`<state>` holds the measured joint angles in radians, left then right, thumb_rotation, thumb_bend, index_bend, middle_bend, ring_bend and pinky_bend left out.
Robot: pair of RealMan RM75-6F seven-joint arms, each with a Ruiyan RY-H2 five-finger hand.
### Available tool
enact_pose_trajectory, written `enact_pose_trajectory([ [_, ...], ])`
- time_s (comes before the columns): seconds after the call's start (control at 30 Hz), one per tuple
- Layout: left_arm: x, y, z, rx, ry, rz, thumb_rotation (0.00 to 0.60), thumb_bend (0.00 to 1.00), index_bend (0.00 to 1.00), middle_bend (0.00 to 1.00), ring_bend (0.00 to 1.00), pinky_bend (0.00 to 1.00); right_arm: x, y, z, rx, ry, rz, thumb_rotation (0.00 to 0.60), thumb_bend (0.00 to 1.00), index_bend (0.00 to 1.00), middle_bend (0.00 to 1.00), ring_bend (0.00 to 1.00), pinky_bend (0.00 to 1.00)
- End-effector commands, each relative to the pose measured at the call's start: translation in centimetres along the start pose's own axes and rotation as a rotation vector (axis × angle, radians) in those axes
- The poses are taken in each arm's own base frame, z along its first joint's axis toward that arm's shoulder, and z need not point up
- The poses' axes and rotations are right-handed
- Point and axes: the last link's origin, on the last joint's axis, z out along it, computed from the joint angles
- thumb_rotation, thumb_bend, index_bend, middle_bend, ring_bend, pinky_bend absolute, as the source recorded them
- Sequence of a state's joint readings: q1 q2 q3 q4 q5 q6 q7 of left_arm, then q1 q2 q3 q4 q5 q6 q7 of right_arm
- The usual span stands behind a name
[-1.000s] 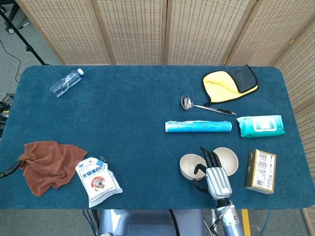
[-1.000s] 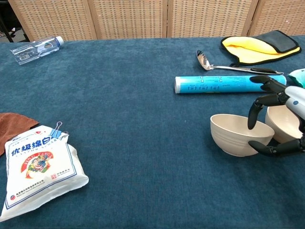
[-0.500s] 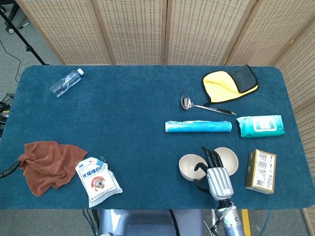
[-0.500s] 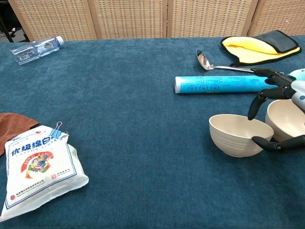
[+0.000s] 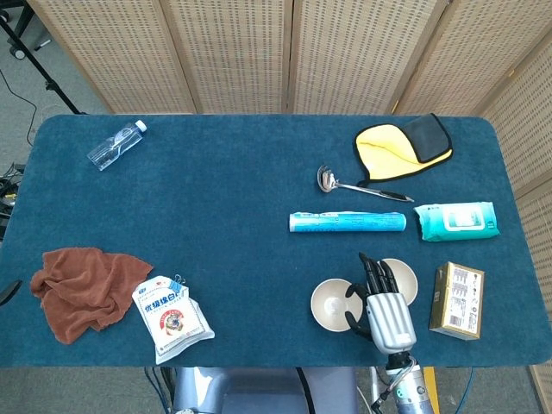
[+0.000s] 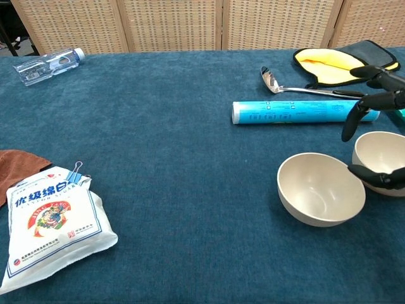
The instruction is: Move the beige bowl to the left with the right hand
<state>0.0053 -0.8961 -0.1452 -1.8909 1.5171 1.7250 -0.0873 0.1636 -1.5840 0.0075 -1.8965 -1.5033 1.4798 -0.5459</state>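
- Beige bowl (image 5: pixel 334 304) sits upright near table's front edge, at 9 o'clock of right hand (image 5: pixel 379 302), just beside it.
- Hand's fingers spread, holding nothing, above the second bowl (image 6: pixel 380 154).

In the chest view, the right robot hand (image 6: pixel 380 126) runs off the right edge, its palm unseen, and covers part of the second bowl (image 6: pixel 380 155). The brown cloth (image 6: pixel 19 166) is cut at the left edge.
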Motion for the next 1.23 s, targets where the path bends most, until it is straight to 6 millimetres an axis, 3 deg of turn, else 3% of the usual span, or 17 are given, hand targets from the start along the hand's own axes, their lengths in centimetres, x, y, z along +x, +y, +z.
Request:
enact_pose_trajectory([
  [0.03,-0.1,0.0,0.0,-0.002,-0.007,-0.003,0.199,0.0,0.0,0.0,0.0,0.0,0.6,0.2,-0.1,0.001,0.012,-0.021,0.6,0.31,0.45,0.0,0.0,0.0],
  [0.3,-1.3,0.3,-0.1,-0.012,-0.054,0.002,0.199,0.0,0.0,0.0,0.0,0.0,3.3,3.3,-1.5,-0.024,0.035,-0.106,0.6,0.31,0.45,0.0,0.0,0.0],
  [0.33,-2.1,0.4,-0.3,-0.018,-0.092,0.007,0.199,0.0,0.0,0.0,0.0,0.0,4.9,5.3,-2.5,-0.057,0.073,-0.155,0.6,0.31,0.45,0.0,0.0,0.0],
  [0.47,-3.4,0.6,-0.4,-0.025,-0.135,0.027,0.199,0.0,0.0,0.0,0.0,0.0,7.7,8.1,-4.4,-0.064,0.126,-0.156,0.6,0.31,0.45,0.0,0.0,0.0],
  [0.57,-4.4,0.8,-0.6,-0.037,-0.164,0.05,0.199,0.0,0.0,0.0,0.0,0.0,9.5,9.9,-5.4,-0.079,0.177,-0.165,0.6,0.29,0.4,0.0,0.0,0.0],
  [0.7,-5.7,1.1,-1.0,-0.048,-0.207,0.082,0.2,0.0,0.0,0.0,0.0,0.0,11.5,12.0,-6.1,-0.093,0.242,-0.195,0.6,0.18,0.27,0.0,0.0,0.0],
  [0.8,-6.7,1.4,-1.2,-0.054,-0.229,0.103,0.201,0.0,0.0,0.0,0.0,0.0,12.1,13.4,-6.2,-0.09,0.28,-0.185,0.6,0.04,0.21,0.0,0.0,0.0],
  [0.87,-7.0,1.5,-1.4,-0.057,-0.235,0.109,0.203,0.0,0.0,0.0,0.0,0.0,12.1,13.9,-6.4,-0.089,0.287,-0.166,0.6,0.0,0.21,0.0,0.0,0.0],
  [1.03,-8.0,1.8,-1.7,-0.069,-0.256,0.123,0.204,0.0,0.0,0.0,0.0,0.0,12.3,15.4,-6.6,-0.097,0.31,-0.108,0.6,0.0,0.21,0.0,0.0,0.0],
  [1.23,-8.4,1.7,-1.7,-0.068,-0.255,0.124,0.211,0.0,0.0,0.0,0.0,0.0,13.0,15.9,-6.6,-0.07,0.376,-0.092,0.6,0.0,0.18,0.0,0.0,0.0],
])
